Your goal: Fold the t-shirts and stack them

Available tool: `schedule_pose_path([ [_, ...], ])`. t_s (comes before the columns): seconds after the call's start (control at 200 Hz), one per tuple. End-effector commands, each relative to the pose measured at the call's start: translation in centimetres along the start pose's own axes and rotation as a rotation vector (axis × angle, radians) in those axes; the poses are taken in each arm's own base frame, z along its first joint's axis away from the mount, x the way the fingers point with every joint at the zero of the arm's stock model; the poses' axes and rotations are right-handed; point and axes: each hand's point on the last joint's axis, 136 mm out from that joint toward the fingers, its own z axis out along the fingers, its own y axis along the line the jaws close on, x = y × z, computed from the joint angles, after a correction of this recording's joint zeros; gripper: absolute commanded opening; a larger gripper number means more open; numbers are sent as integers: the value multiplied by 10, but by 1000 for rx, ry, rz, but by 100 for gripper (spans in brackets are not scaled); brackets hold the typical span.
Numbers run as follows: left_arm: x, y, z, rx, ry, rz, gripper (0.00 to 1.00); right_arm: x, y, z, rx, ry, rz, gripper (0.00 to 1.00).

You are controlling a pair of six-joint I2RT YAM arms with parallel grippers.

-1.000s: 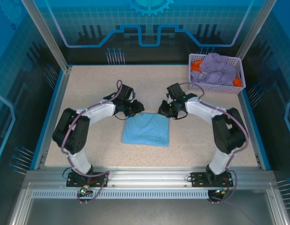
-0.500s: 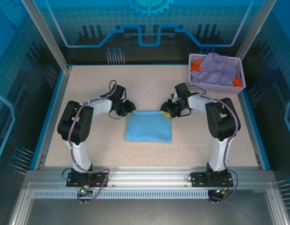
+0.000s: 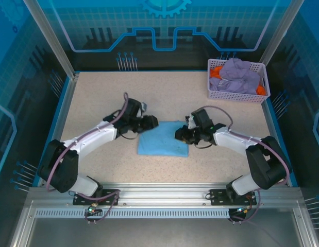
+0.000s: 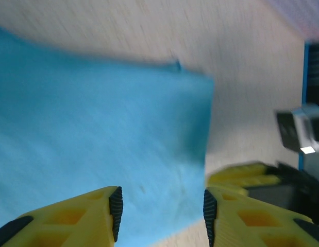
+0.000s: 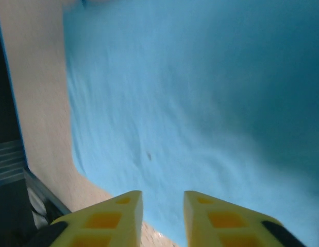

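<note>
Fingers (image 4: 82, 218) of left gripper (image 4: 162, 206) parted, right gripper (image 5: 163, 200) barely, empty over blue t-shirt (image 3: 163, 140).

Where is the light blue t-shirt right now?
In the top view the light blue t-shirt lies on the table, between the left gripper and the right gripper.

Sky-blue t-shirt (image 3: 163, 139) — folded flat, central; lavender and orange t-shirts (image 3: 236, 75) — heaped, far-right corner.

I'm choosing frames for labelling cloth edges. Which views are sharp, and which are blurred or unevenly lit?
Top view: sharp and evenly lit, shirt edges crisp. Left wrist: motion blur smears the shirt's edge; the left hand's fingers look sharper. Right wrist: cloth soft, darkening toward the upper right; the right hand's fingers fairly crisp.
</note>
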Motion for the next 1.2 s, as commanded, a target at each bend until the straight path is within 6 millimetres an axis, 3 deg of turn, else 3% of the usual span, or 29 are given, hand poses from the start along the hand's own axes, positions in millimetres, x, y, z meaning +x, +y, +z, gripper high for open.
schedule_pose_path([
  [0.0, 54, 13, 31, -6, 178, -36, 44, 23, 0, 16, -2, 52, 6, 20],
  [0.075, 73, 28, 46, -41, 219, -58, 43, 34, -10, 23, 38, 78, 21, 19],
  [0.17, 87, 67, 51, -159, 221, -96, 43, 47, -34, 29, 99, 108, 62, 19],
  [0.32, 99, 125, 33, -400, 178, -113, 48, 66, -78, 30, 197, 158, 124, 20],
  [0.405, 101, 141, 18, -444, 130, -139, 54, 69, -91, 26, 206, 158, 140, 21],
  [0.495, 98, 133, 9, -388, 102, -141, 61, 67, -77, 20, 147, 142, 108, 23],
  [0.615, 88, 98, -1, -265, 84, -109, 60, 60, -39, 4, 95, 63, -8, 30],
  [0.655, 84, 82, -4, -205, 83, -93, 54, 58, -30, -1, 83, 38, -31, 31],
  [0.74, 82, 48, -5, -87, 99, -41, 22, 57, -21, -5, 48, 2, -27, 29],
  [0.785, 85, 32, -3, -43, 113, -7, 10, 59, -18, -3, 28, 1, -19, 27],
  [0.895, 100, 6, 14, 51, 200, 14, 0, 65, -19, 8, 35, 43, -1, 18],
  [1.055, 123, 14, 45, 41, 288, -8, 0, 74, -40, 29, 123, 136, 41, 9],
  [1.135, 127, 40, 52, -67, 297, -21, 0, 79, -58, 35, 178, 182, 85, 7],
  [1.196, 128, 68, 47, -207, 280, -12, 0, 82, -71, 36, 201, 200, 114, 6],
])
